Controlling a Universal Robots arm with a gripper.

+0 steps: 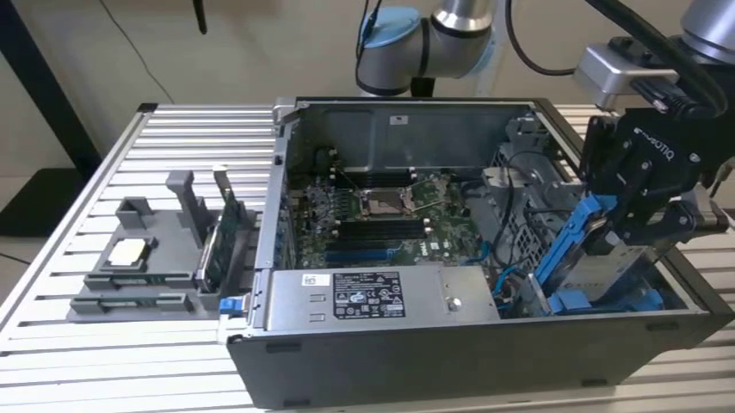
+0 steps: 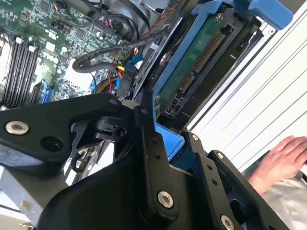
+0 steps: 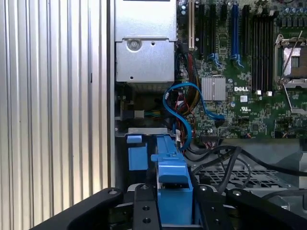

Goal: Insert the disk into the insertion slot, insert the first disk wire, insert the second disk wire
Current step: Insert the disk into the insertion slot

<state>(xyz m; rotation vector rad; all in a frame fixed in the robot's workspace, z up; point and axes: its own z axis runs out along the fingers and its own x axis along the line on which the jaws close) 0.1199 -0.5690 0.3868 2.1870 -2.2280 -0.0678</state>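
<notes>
Angling downward; fingers apparently clamp tilted disk.

Silver metal disk in smooth, faintly glossy blue plastic carrier. Matt black metal gripper. Ribbed bare-metal table, satin sheen, at the exterior view's left. Dull grey sheet-metal power-supply box, paper label.

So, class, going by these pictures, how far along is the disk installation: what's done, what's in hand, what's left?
Done: nothing is finished yet. In hand: the tool grips the disk, which stands tilted over the insertion slot and is not seated. Left: seating the disk and plugging in both wires. In the second wrist view the disk's connector is bare, with nothing plugged into it.
</notes>
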